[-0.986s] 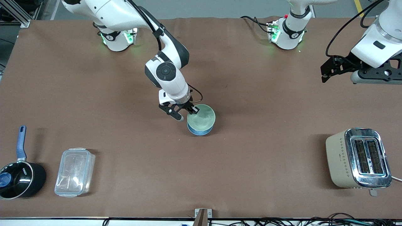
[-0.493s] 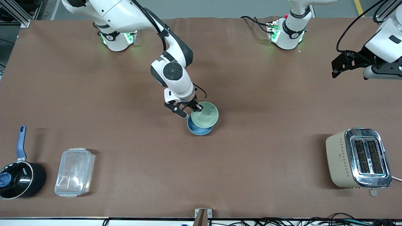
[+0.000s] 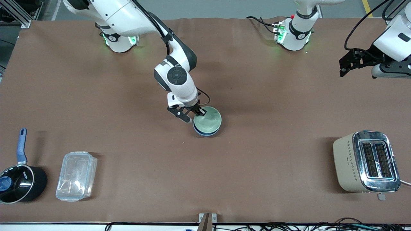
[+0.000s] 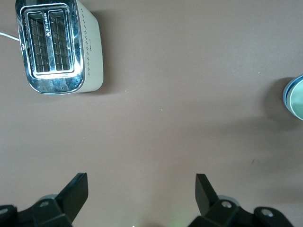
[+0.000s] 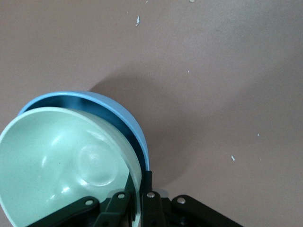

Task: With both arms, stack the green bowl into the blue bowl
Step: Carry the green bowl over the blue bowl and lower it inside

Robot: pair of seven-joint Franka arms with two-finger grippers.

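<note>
Right gripper [image 3: 196, 113] clamped green bowl [image 3: 207, 120], seemingly nested in blue bowl [image 3: 205, 132], release pending; left gripper [image 4: 142, 189] idled open.

Stacked bowls [image 3: 207, 123] sit mid-table, brown mat bare around them. Toaster [image 3: 366, 162], saucepan [image 3: 21, 183] and plastic box [image 3: 76, 175] crowd the near corners.

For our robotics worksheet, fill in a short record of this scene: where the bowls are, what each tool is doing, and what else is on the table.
green bowl: inside blue bowl, mid-table
right tool: shut on green bowl's rim
left tool: open, waiting over bare table at left arm's end
toaster: left arm's end, near front camera
saucepan, plastic box: right arm's end
</note>
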